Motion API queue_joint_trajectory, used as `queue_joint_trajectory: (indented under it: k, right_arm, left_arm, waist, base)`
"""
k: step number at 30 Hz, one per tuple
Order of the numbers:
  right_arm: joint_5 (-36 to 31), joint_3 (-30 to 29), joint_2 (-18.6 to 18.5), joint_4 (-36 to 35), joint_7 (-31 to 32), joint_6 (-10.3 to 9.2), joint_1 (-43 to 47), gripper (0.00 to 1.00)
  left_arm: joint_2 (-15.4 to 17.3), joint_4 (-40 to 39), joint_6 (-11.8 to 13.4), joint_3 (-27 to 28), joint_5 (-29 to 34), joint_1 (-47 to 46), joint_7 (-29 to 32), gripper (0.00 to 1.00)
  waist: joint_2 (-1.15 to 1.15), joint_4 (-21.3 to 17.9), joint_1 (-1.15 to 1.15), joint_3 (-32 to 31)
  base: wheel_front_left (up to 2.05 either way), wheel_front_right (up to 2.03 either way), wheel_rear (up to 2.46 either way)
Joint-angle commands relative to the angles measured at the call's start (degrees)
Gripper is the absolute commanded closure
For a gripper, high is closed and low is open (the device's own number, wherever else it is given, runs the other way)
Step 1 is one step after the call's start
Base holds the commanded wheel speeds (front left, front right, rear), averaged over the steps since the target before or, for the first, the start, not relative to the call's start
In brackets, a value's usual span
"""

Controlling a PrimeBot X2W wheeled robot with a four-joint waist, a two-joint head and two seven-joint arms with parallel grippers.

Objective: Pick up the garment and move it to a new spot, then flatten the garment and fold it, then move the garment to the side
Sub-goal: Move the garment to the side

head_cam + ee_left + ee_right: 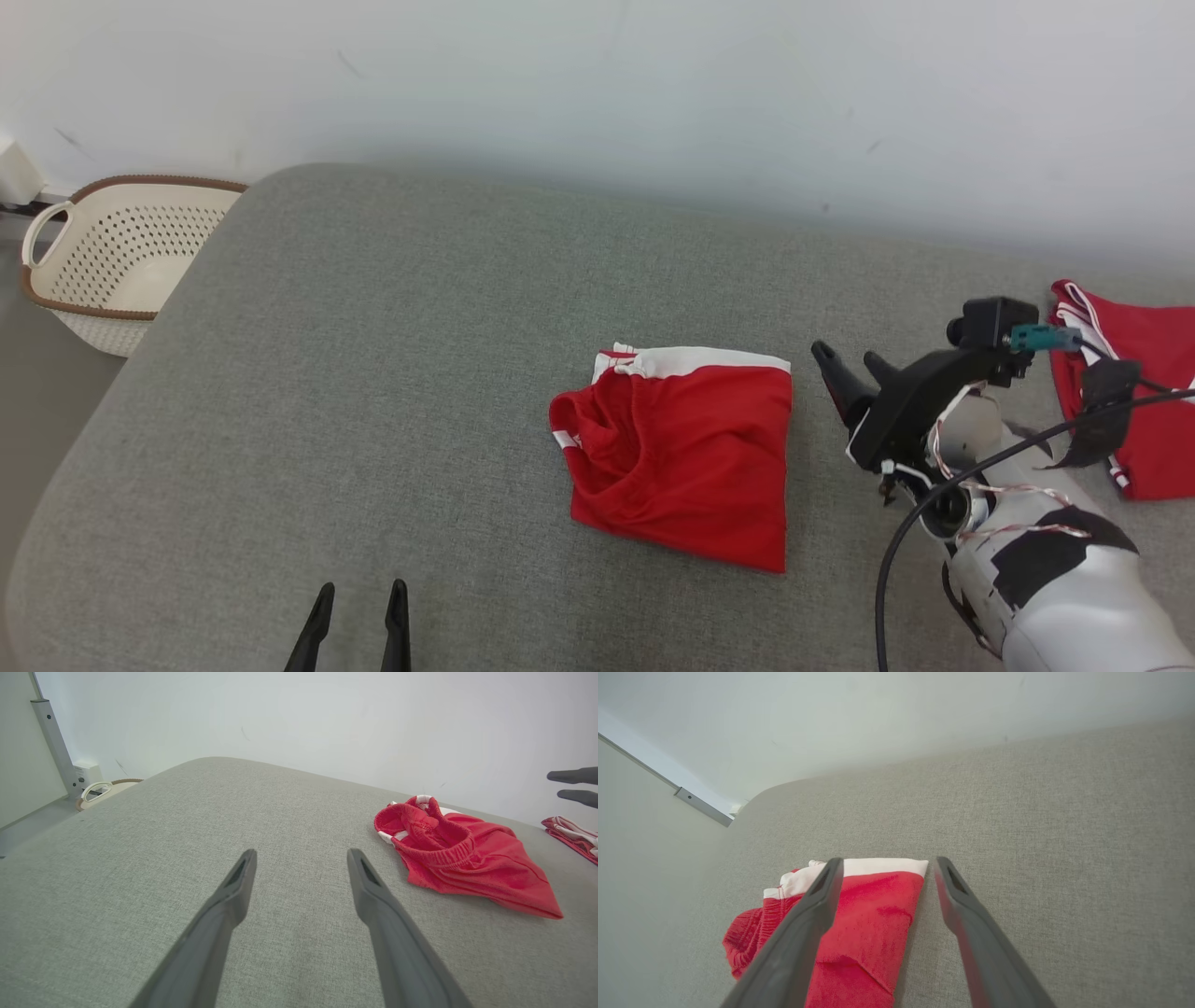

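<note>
We judge the crumpled red-and-white fabric garment at frame centre ready for moving to a new spot: our wide-open right gripper must pinch its edge, left gripper equally wide.

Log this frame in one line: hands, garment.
left hand: open, empty | right hand: open, empty, right of garment | garment: crumpled, on gray surface | second red garment: far right

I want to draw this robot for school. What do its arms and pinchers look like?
The left gripper and right gripper each have two long, dark, pointed fingers. The right forearm is shiny white with black patches, a thick black cable, twisted red-and-white wires and a small teal plug.
</note>
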Motion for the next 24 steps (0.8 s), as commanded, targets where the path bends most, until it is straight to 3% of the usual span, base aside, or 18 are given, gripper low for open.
queue_joint_trajectory:
  k: [1, 24]
  right_arm:
    - [-0.6, 0.2, 0.2, 0.5, 0.5, -0.01, 1.5, 0.00]
    - [0.9, 0.6, 5.2, 8.0, 10.3, -0.01, 3.7, 0.00]
  left_arm:
    - [0.0, -0.2, -0.1, -0.1, 0.3, 0.4, -0.2, 0.00]
    - [0.0, 1.1, 0.4, -2.5, -1.7, -1.5, -0.2, 0.00]
  waist:
    - [0.00, 0.0, 0.00, 0.5]
    - [0.00, 3.0, 0.00, 2.9]
  base:
    - [0.00, 0.00, 0.00]
    - [0.00, 0.00, 0.00]
